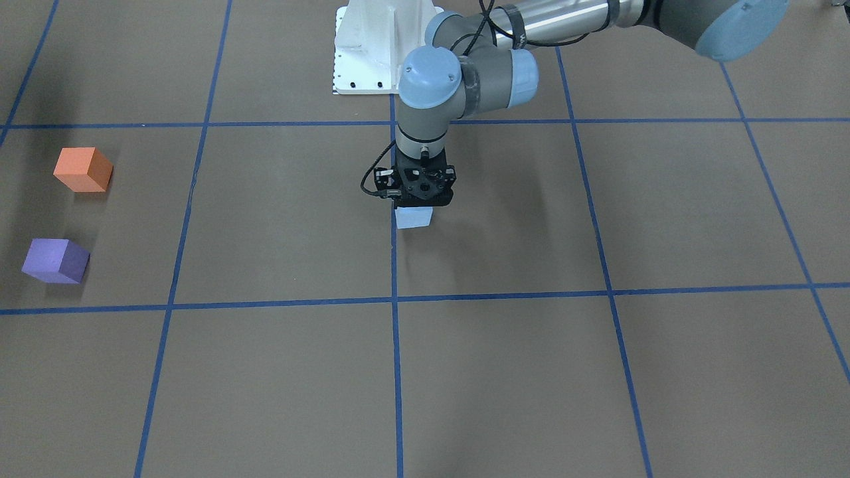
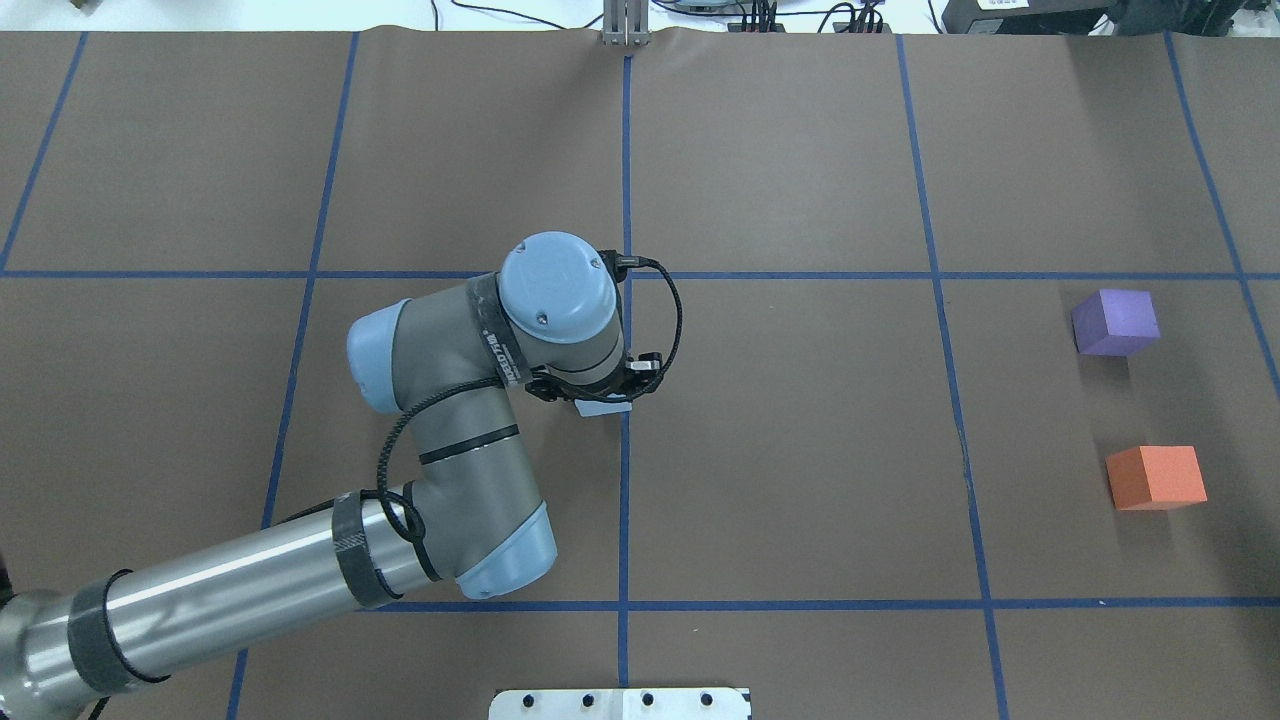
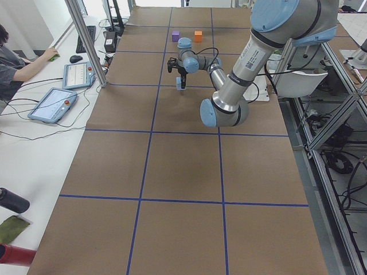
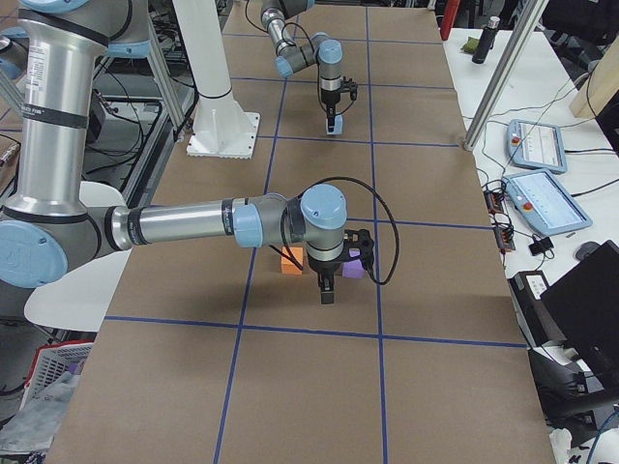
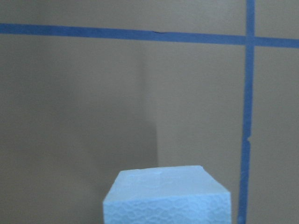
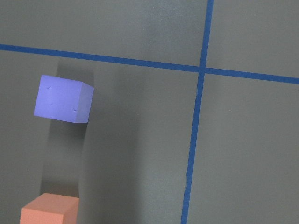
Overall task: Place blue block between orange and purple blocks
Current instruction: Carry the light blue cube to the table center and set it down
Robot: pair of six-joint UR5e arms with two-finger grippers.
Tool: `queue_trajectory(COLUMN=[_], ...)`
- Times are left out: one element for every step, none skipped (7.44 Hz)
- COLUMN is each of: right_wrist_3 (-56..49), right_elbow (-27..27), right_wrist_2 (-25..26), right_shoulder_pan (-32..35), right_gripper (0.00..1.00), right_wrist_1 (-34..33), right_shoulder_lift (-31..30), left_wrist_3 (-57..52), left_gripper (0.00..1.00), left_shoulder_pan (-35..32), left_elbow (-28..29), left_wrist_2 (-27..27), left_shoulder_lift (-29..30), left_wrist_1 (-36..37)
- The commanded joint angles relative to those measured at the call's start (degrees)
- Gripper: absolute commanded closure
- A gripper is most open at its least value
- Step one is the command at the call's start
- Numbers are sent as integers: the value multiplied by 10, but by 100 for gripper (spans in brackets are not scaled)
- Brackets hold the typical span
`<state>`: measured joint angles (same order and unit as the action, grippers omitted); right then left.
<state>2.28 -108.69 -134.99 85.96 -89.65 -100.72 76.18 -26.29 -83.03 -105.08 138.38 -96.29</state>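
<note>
The light blue block (image 1: 414, 219) sits at the table's centre, at the tip of my left gripper (image 1: 415, 204), which points straight down and is shut on it. The block fills the bottom of the left wrist view (image 5: 166, 196). The orange block (image 2: 1155, 477) and the purple block (image 2: 1115, 322) lie apart on the robot's right side. They also show in the right wrist view, orange (image 6: 49, 210) and purple (image 6: 63, 99). My right gripper (image 4: 327, 295) shows only in the exterior right view, above those two blocks. I cannot tell whether it is open or shut.
Brown table cover with a grid of blue tape lines (image 2: 625, 500). The white robot base plate (image 1: 378, 46) is at the robot's edge. Tablets and cables (image 3: 54, 103) lie on the side bench, where a person sits.
</note>
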Motion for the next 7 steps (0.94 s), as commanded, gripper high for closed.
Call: queue_trajectory(right_wrist_3=[1,2,2,2,1,6,65], right_elbow=[0,0,0,-4,-6,-23,-46], right_wrist_2=[0,0,0,0,0,-1,0], right_shoulder_pan=[-1,-1,0,-1,-1,-8,-35], right_gripper=[0,0,0,0,0,0,0], right_wrist_1=[0,0,0,1,1,0,0], right_shoulder_lift=[0,0,1,1,3,8,10], left_wrist_3=[10,7,5,1,-15,-60,-117], left_gripper=[33,0,0,0,0,0,1], left_shoulder_pan=[16,17,16,7,-8,-26,-58], left_elbow=[28,28,28,22,-4,-51,-105], left_wrist_2=[15,15,17,15,9,-2,-31], left_shoulder_lift=[24,23,22,22,21,17,5], left_wrist_1=[-1,0,2,4,12,71,146])
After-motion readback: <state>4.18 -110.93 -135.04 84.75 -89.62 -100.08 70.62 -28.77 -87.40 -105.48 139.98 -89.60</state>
